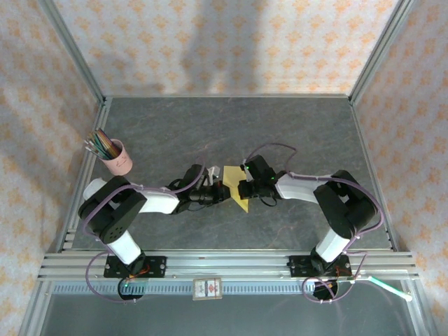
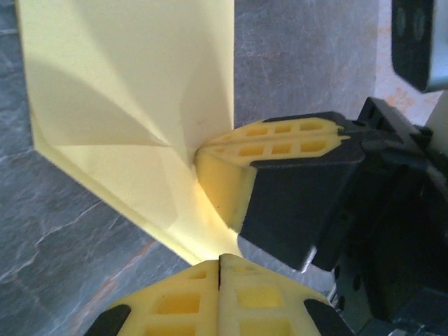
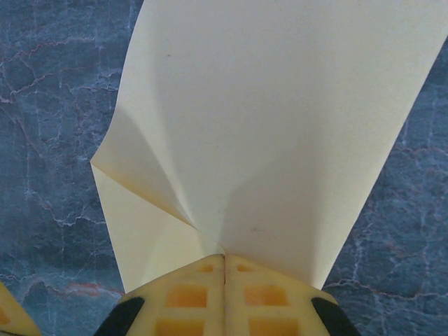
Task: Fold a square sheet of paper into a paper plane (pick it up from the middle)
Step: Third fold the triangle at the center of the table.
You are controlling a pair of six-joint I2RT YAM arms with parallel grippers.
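- Top external: the square sheet of paper (image 1: 232, 175), creased, is mid-table (image 1: 210, 126), between the left gripper (image 1: 215, 189) and the right gripper (image 1: 241, 187).
- Left wrist: the left gripper (image 2: 220, 260) is clenched, with the sheet's (image 2: 126, 84) corner at its tips. I cannot tell if it grasps the sheet.
- Right wrist: the right gripper (image 3: 224, 259) is clamped on the sheet's (image 3: 266, 126) edge.

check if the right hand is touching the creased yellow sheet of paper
Touching. The right wrist view shows the right hand shut on the creased yellow sheet of paper, pinching its near edge.
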